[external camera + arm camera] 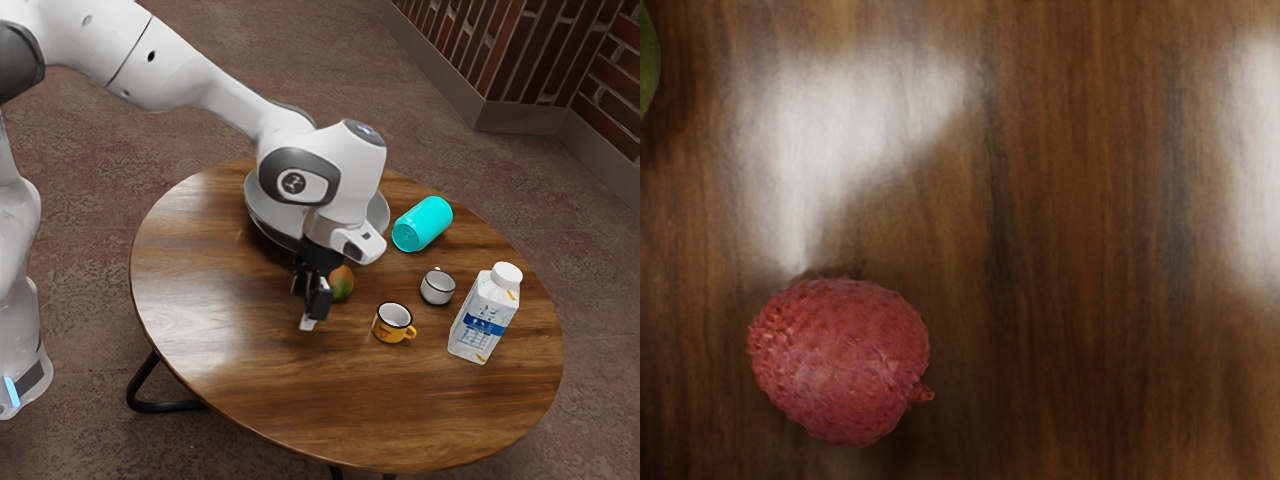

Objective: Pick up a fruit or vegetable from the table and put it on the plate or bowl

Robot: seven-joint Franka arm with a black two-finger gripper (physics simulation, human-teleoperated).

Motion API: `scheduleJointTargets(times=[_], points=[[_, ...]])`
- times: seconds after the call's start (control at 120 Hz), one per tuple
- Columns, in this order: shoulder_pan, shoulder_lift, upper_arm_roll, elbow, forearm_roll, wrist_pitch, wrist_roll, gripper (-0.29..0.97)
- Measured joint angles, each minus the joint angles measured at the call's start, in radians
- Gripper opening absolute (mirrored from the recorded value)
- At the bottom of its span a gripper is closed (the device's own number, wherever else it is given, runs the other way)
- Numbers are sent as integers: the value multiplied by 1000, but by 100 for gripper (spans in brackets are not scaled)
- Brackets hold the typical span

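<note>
Round wooden table [220, 340] with my gripper [314, 303] low over it, just beside the mango [343, 284]. Jaw opening: can't tell from these views. Red lychee [838, 360] lies on the wood under my hand. Grey plate [258, 215] sits just behind, partly hidden by my wrist.

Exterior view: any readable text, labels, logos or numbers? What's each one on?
White plastic bottle with a white cap: blue print on its label, too small to read.
Grey round joint cover on the white arm: small white emblem, no legible letters.
Teal cylindrical can, yellow enamel mug, white enamel mug: no text visible.
</note>
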Motion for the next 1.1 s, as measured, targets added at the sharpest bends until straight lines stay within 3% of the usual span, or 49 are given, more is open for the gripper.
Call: scheduleJointTargets(times=[0.742,1.1], points=[[2,56,20,5,-8,53,-1,65],[-2,60,26,5,-7,55,-2,38]])
